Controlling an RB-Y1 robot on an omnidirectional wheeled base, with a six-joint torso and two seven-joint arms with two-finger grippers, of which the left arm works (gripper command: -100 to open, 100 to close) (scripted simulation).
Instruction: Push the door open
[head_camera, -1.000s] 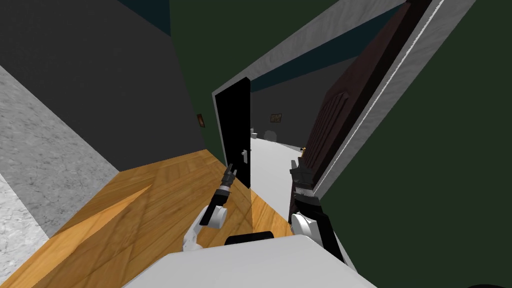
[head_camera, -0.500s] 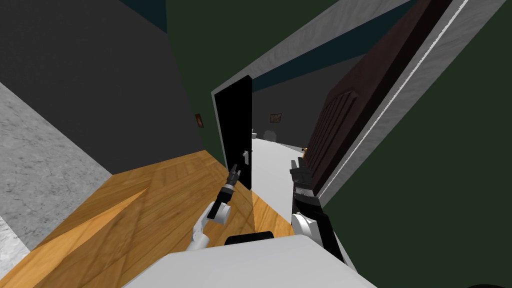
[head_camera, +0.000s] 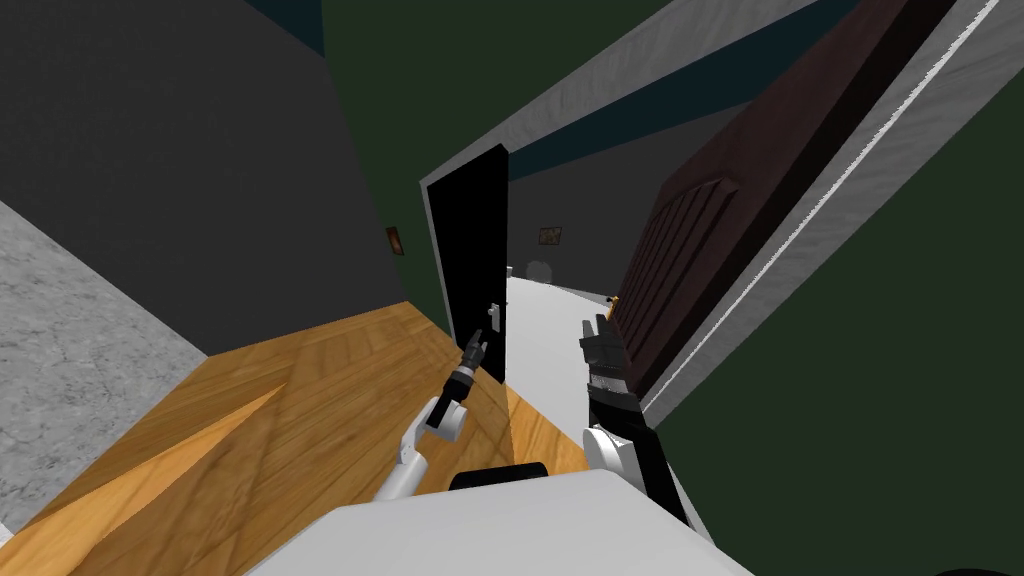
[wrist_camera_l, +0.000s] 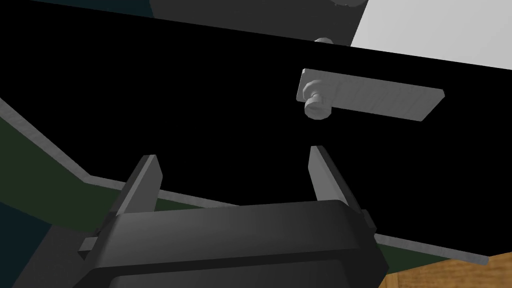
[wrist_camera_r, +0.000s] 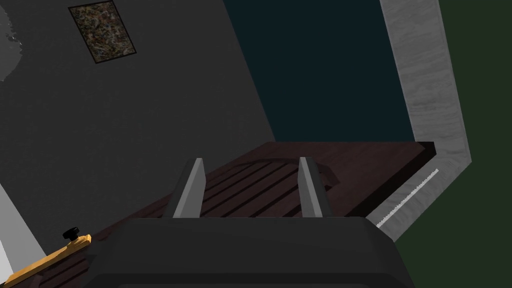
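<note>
My left jaws, apart, have crept close to the flat black door (head_camera: 468, 250) at 11 o'clock, near its grey lever handle (wrist_camera_l: 372, 97), so I can push soon; my right jaws, apart, rest by the dark brown panelled door (head_camera: 700, 240) at 1 o'clock.

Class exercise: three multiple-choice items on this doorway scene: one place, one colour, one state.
1. Where is the left claw?
A) before the black door, near its grey handle
B) behind the robot
C) raised overhead

2. What colour is the panelled door beside the right claw?
A) white
B) dark brown
C) yellow

3. The left claw's fingers are:
A) shut
B) clamped on the handle
C) open

Answers: 1A, the handle sits just beyond its fingers; 2B, seen in the head view; 3C, they stand apart, empty.
</note>
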